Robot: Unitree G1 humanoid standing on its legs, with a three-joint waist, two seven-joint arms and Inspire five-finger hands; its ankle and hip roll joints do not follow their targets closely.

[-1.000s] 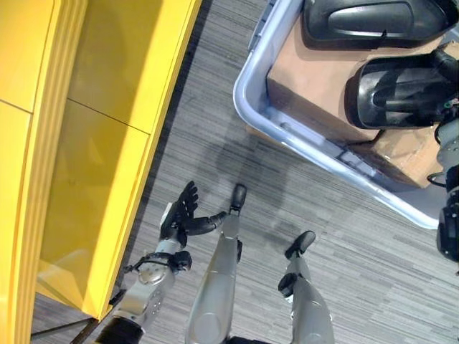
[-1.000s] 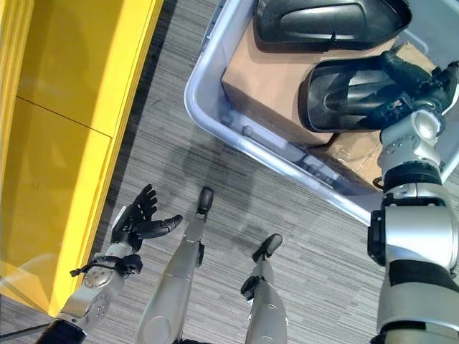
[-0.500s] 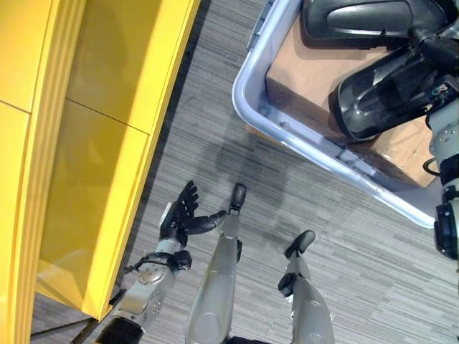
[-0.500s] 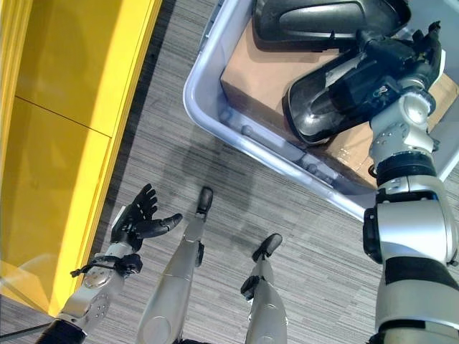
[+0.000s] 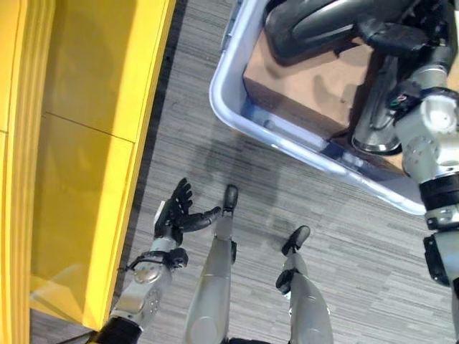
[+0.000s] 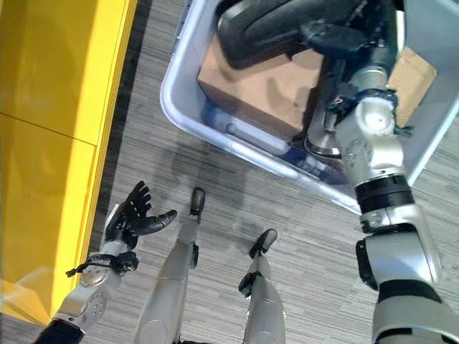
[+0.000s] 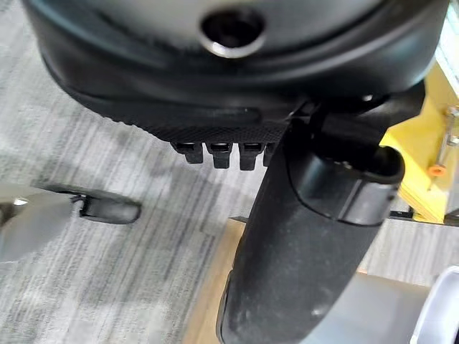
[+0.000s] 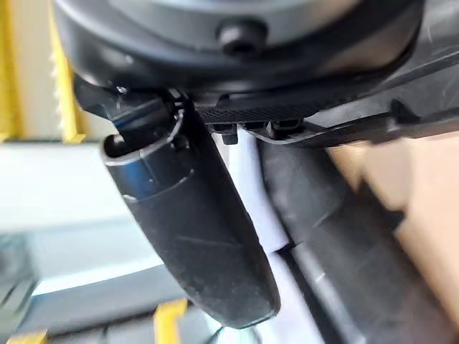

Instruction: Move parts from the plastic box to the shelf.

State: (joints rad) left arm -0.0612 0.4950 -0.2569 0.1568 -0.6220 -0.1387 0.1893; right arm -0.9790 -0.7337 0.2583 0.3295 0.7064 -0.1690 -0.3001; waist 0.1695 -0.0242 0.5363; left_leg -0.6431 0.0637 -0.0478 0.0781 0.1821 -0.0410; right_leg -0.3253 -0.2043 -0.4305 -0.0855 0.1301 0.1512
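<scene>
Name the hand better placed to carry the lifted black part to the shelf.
Right: the right hand already grips the black part over the plastic box. The left hand hangs open beside the yellow shelf.

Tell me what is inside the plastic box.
Inside the plastic box lies brown cardboard with one black part resting on it. The right hand grips a second black part, tilted on end. The arm hides the box's far side.

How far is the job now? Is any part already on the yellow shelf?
No part shows on the yellow shelf yet. The right hand grips one black part, lifted and tilted over the plastic box. A second black part lies on cardboard inside. The left hand hangs open near the shelf.
</scene>
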